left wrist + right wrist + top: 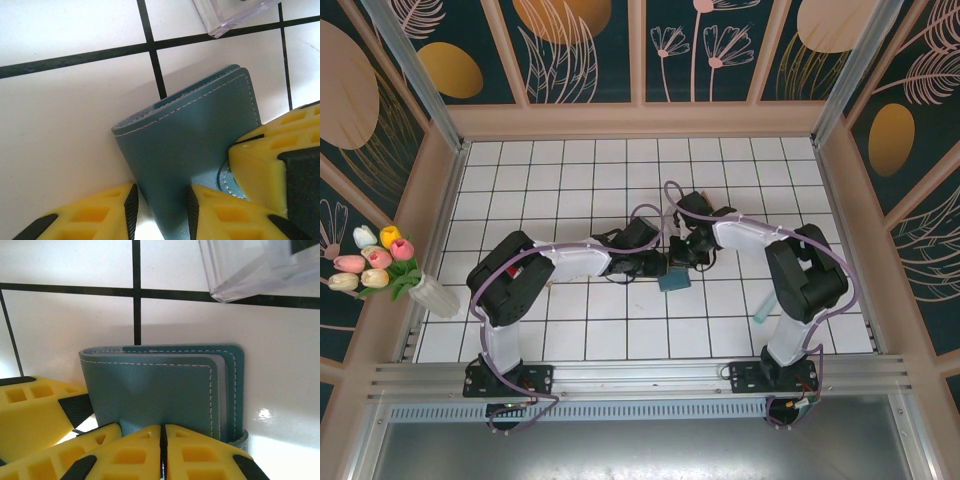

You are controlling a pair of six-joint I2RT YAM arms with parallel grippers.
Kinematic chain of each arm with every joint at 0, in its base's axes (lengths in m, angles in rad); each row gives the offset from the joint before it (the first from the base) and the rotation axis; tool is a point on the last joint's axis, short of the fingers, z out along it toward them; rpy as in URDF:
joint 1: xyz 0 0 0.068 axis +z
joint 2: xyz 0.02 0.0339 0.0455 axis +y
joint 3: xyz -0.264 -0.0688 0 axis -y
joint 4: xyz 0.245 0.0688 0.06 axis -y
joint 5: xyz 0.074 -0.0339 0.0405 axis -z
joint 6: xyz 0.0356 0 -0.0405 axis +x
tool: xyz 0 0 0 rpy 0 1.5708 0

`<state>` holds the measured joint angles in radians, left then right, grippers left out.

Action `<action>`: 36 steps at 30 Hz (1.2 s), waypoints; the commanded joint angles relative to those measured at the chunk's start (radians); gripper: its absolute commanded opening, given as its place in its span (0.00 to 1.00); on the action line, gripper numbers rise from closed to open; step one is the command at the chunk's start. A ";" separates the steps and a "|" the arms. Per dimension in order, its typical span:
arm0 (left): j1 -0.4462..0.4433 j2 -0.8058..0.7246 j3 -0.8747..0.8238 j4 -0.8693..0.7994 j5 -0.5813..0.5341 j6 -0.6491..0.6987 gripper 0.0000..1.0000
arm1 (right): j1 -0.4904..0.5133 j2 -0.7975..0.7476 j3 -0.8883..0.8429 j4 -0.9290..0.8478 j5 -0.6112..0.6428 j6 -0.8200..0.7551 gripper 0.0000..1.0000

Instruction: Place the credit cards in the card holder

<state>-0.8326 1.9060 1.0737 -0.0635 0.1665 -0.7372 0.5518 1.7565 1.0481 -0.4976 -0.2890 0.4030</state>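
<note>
The teal card holder [673, 281] sits folded on the white tiled floor where both arms meet. In the left wrist view its stitched cover [190, 140] runs down between my left gripper [161, 200], whose jaws stand apart; white floor shows beside the left pad. My right gripper [163, 432] is shut at the card holder's near edge [150, 390], pinching a leaf of it. Its yellow finger [272, 155] lies over the cover's stitched round patch. Lighter inner layers [222, 390] show at the holder's right side. The credit cards are out of view.
A small clear rack [235, 15] [250, 270] stands about one tile beyond the card holder. A vase of tulips [425, 293] leans at the left wall. Wooden walls [640, 120] close in the tiled floor on three sides.
</note>
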 commanded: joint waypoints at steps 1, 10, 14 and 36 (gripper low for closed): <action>0.000 -0.022 -0.021 -0.021 -0.063 0.010 0.35 | 0.018 -0.015 -0.041 -0.057 0.073 0.020 0.13; 0.002 -0.226 -0.062 -0.027 -0.231 0.051 0.40 | -0.123 -0.414 -0.041 0.038 0.419 0.069 0.36; 0.036 -0.373 -0.134 -0.025 -0.438 0.071 0.63 | -0.203 -0.613 -0.162 0.215 0.744 0.018 0.59; 0.553 -0.549 -0.668 0.815 -1.012 0.637 0.99 | -0.536 -0.344 -0.735 1.449 0.479 -0.494 0.76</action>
<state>-0.3046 1.3457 0.4450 0.4622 -0.8516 -0.2302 0.0250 1.4277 0.3092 0.8207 0.3111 -0.0364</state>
